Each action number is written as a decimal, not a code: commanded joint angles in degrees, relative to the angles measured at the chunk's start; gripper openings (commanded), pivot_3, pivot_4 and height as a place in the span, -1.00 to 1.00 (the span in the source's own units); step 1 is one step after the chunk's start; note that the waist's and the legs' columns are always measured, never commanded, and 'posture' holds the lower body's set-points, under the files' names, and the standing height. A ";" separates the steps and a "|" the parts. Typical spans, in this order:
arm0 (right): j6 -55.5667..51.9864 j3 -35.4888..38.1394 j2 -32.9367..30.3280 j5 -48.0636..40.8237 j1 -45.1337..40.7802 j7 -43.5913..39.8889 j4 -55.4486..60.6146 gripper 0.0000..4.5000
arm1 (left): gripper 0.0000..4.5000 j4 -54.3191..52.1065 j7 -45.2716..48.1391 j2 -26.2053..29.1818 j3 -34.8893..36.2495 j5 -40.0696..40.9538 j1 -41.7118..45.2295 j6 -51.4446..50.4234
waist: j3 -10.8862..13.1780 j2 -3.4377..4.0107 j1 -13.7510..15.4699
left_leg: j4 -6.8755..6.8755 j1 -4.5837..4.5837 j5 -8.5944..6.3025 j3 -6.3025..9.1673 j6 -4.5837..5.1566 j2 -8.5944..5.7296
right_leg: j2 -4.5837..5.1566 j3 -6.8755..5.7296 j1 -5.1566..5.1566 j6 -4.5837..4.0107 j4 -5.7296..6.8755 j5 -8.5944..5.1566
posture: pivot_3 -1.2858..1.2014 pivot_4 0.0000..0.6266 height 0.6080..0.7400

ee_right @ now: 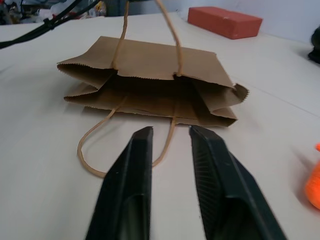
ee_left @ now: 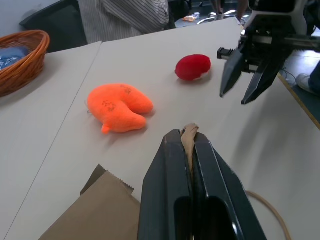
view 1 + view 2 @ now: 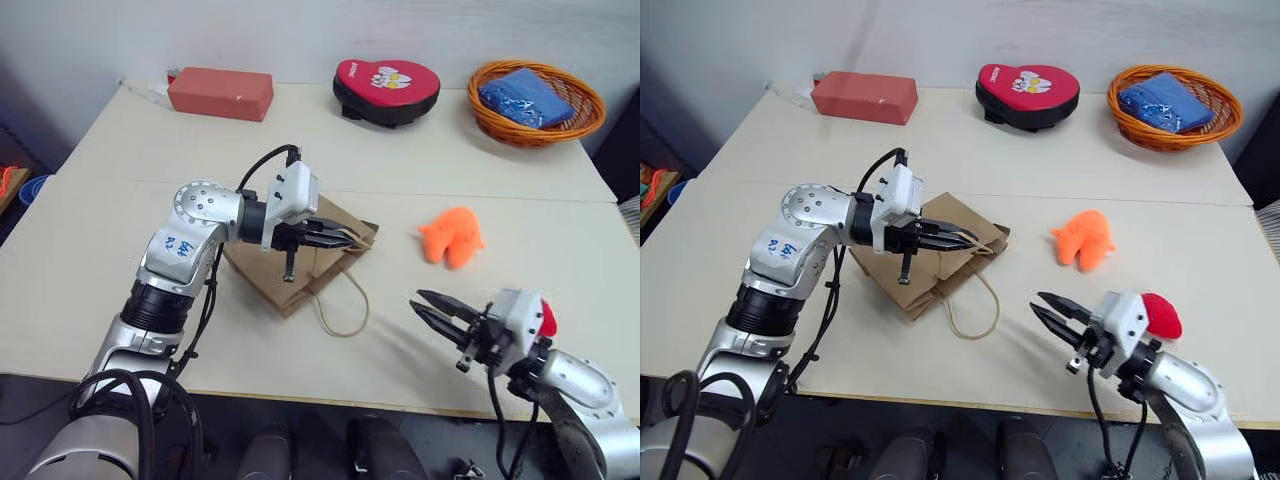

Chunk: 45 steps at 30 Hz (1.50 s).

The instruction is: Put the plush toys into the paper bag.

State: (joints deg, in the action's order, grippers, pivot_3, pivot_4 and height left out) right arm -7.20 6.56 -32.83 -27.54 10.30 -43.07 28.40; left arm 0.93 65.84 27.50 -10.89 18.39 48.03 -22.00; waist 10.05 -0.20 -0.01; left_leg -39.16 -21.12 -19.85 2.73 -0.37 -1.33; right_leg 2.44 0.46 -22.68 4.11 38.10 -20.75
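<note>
The brown paper bag (image 3: 298,282) lies flat on the table, mouth toward my right gripper. My left gripper (image 3: 362,240) is shut on the bag's upper cord handle (image 2: 189,134), lifting the top edge a little. The other handle loop (image 3: 340,318) lies on the table. The orange plush toy (image 3: 452,236) rests to the right of the bag. The red plush toy (image 3: 1160,315) sits just behind my right hand. My right gripper (image 3: 425,303) hovers low in front of the bag mouth (image 1: 150,95), open, with nothing between its fingers.
Along the far edge stand a red box (image 3: 220,93), a glossy red heart-shaped case (image 3: 386,88) and an orange wicker basket (image 3: 592,112) holding a blue cloth bundle (image 3: 525,97). A striped cloth lies beyond the table.
</note>
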 commanded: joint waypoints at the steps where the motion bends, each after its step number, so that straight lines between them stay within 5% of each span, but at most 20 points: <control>1: -0.98 -5.29 0.84 5.16 -5.11 1.49 -1.25 -1.00 | -1.00 -3.25 -2.19 -1.23 3.13 3.68 0.31 -3.02 | 0.01 -0.02 0.01 | -0.01 -0.01 0.00 0.00 0.00 0.00 | 0.01 0.00 0.01 0.00 -0.03 0.00 | 0.03 -0.52 1.00; 10: 1.58 -14.79 11.57 16.19 -24.56 7.52 -20.31 -1.00 | -1.00 -4.10 -4.81 -0.88 5.16 7.41 2.33 -10.66 | 0.00 -0.02 -0.31 | -0.01 -0.02 0.03 -0.01 -0.05 -0.03 | 0.01 -0.01 -0.09 0.00 0.01 0.00 | 0.03 -0.52 1.00; 20: 3.69 -18.44 18.53 18.38 -33.67 5.99 -32.17 -1.00 | -1.00 -4.97 -5.98 -1.25 6.13 9.24 3.05 -11.98 | 0.00 -0.02 -0.41 | -0.03 -0.07 0.05 0.00 -0.09 -0.03 | 0.03 -0.03 -0.13 0.00 0.24 0.00 | 0.03 -0.52 1.00; 30: 3.31 -21.00 19.66 21.75 -35.58 4.03 -42.26 -1.00 | -1.00 -6.19 -9.33 -2.58 11.36 15.79 4.65 -16.66 | -0.01 -0.02 -1.62 | -0.05 -0.05 0.06 0.02 -0.11 -0.02 | 0.03 -0.05 -0.13 0.00 0.38 0.00 | 0.03 -0.52 1.00; 45: 0.50 -19.95 17.40 20.12 -33.51 0.07 -39.56 -1.00 | -1.00 -2.45 -12.44 1.65 19.09 18.97 5.69 -17.10 | -0.03 -0.07 -1.50 | -0.05 -0.02 0.08 0.08 -0.15 -0.07 | 0.08 -0.09 -0.11 0.00 0.41 0.00 | 0.03 -0.52 1.00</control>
State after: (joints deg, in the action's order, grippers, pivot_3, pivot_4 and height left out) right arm -5.70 -13.48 -14.78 -7.08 -24.64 -42.19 -11.20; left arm -1.03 53.86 29.05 6.73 36.18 53.32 -39.89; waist 10.02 -0.27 -1.51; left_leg -39.21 -21.15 -19.76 2.81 -0.52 -1.40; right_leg 2.52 0.37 -22.79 4.11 38.50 -20.75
